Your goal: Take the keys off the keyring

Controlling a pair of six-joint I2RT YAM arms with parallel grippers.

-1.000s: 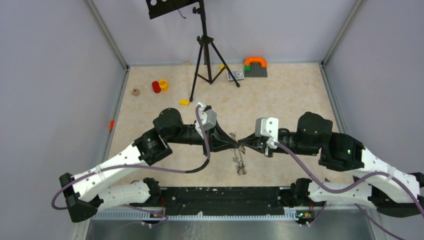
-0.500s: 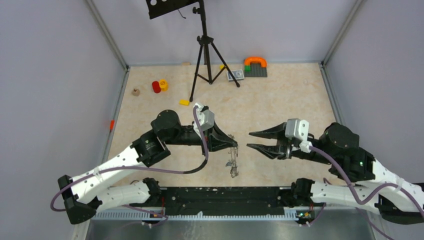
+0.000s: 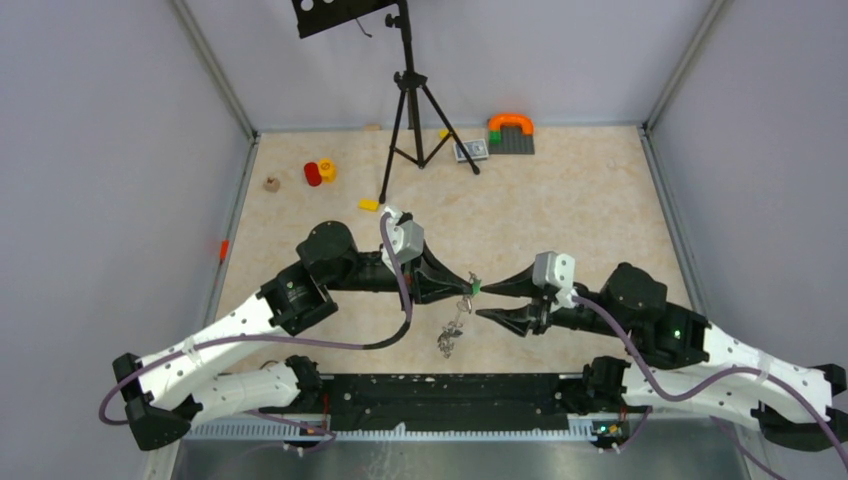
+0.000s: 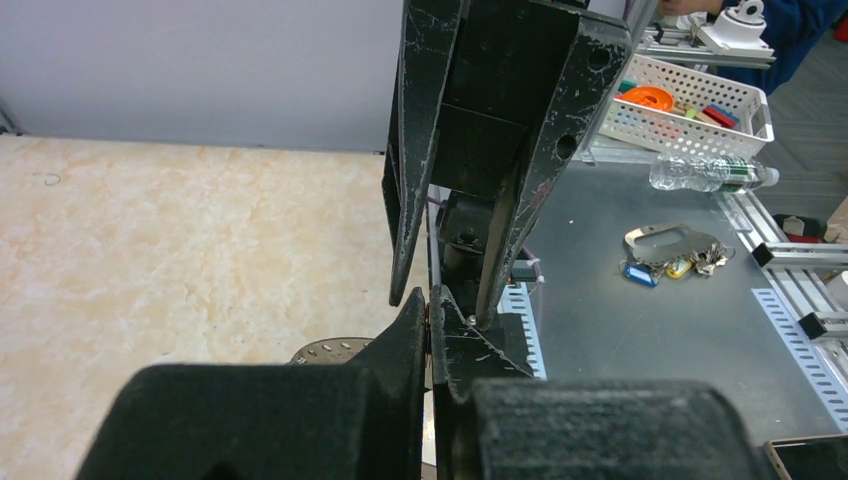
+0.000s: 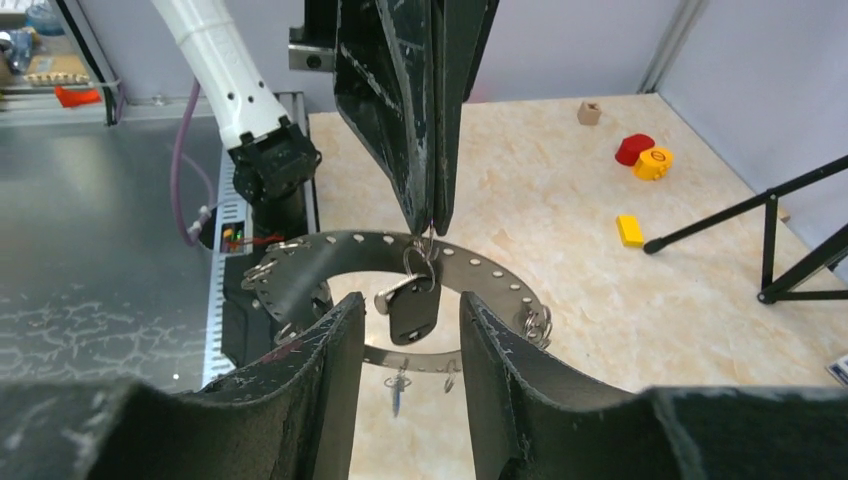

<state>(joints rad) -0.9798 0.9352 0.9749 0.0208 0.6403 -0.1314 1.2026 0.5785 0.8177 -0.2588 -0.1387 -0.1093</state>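
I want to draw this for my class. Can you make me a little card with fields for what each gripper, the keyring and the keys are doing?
left gripper: shut, pinching the top edge of the keyring
right gripper: open, one finger on each side of a black key
keyring: hanging in the air over the table, not lying on it
keys: on the keyring, dangling below it
black key: hangs between the right fingers; cannot tell if they touch it

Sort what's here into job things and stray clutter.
Job: keyring, keys, left gripper, right gripper.
Lying about: tripod, red cylinder, yellow block, orange arch.
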